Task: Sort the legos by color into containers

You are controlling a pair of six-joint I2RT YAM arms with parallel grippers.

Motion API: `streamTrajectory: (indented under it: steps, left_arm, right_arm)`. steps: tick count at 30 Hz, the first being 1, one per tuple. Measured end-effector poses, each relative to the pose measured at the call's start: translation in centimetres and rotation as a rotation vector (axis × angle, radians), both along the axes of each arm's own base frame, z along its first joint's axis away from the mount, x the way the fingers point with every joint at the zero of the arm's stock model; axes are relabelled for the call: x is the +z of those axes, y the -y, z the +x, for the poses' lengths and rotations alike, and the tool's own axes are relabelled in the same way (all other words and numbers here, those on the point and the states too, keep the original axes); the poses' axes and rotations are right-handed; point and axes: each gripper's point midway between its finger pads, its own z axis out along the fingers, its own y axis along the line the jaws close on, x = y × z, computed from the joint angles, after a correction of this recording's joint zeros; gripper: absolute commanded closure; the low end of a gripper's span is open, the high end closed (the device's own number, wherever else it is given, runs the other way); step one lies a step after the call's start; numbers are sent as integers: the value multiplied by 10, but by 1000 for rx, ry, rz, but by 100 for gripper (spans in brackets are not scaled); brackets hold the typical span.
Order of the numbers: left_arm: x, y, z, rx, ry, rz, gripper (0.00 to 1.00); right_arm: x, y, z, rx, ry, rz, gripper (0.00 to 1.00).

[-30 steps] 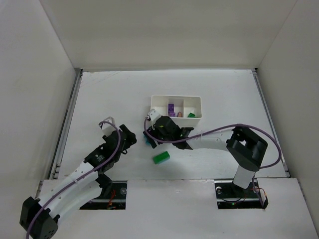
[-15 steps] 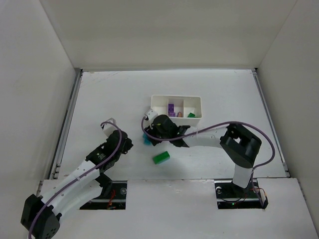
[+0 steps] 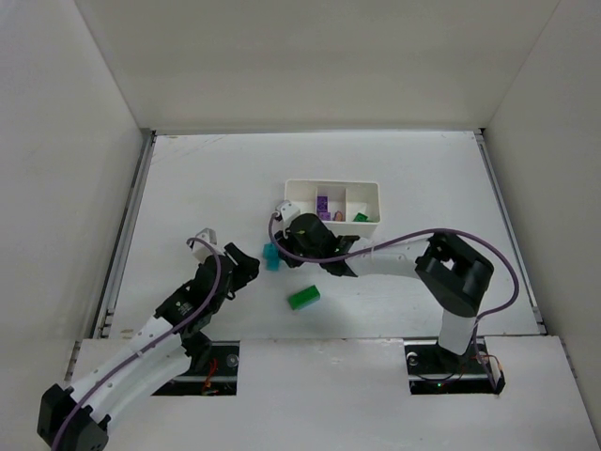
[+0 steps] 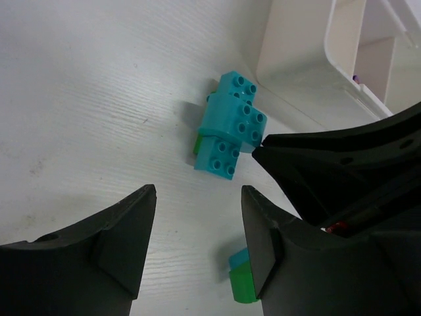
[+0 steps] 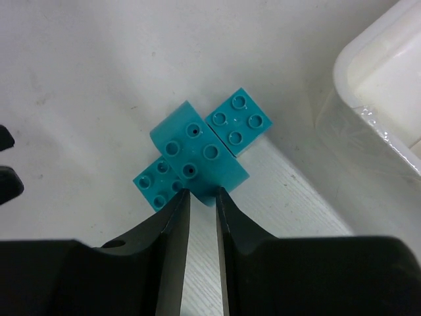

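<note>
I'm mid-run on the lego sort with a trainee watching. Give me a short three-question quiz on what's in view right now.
1. True or false: the teal bricks lie inside the white tray.
2. In the top view, one lone brick lies on the table apart from the teal ones. What colour is it? A purple, B green, C red.
3. Fill in: the jaws of the left tool stand ___ (open or shut).

Key:
1. False. They lie on the table beside the tray.
2. B.
3. Open, with nothing between them.
</note>
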Motion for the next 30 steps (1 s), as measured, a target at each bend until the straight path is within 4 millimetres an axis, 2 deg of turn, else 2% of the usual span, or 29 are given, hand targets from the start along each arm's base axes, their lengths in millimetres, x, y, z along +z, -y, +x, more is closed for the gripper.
streamTrajectory:
  steps: [2,6,10,13,17,22,28,30]
  left_arm:
    - [-1,3,-1,-10,7,-25,47]
    - [-7,8,-1,-19,-4,-50,50]
    - [-14,5,-1,-5,-18,-54,51]
    - [-10,1,1,13,6,-73,51]
    - [3,-6,7,48,59,-109,51]
    - [15,-19,13,105,106,-135,50]
    - [16,-24,15,121,112,-150,49]
    - [16,-24,15,121,109,-152,49]
  right_arm:
    - [2,0,0,-11,-9,14,65]
    - [3,1,2,-21,-11,20,36]
    - [5,4,5,-16,31,-11,27]
    - [8,3,2,17,68,-35,22]
    - [15,-3,-1,76,84,-71,22]
    - [26,-26,9,136,102,-66,22]
    - [-2,-23,12,171,47,-135,25]
    - [-11,-17,11,173,24,-162,31]
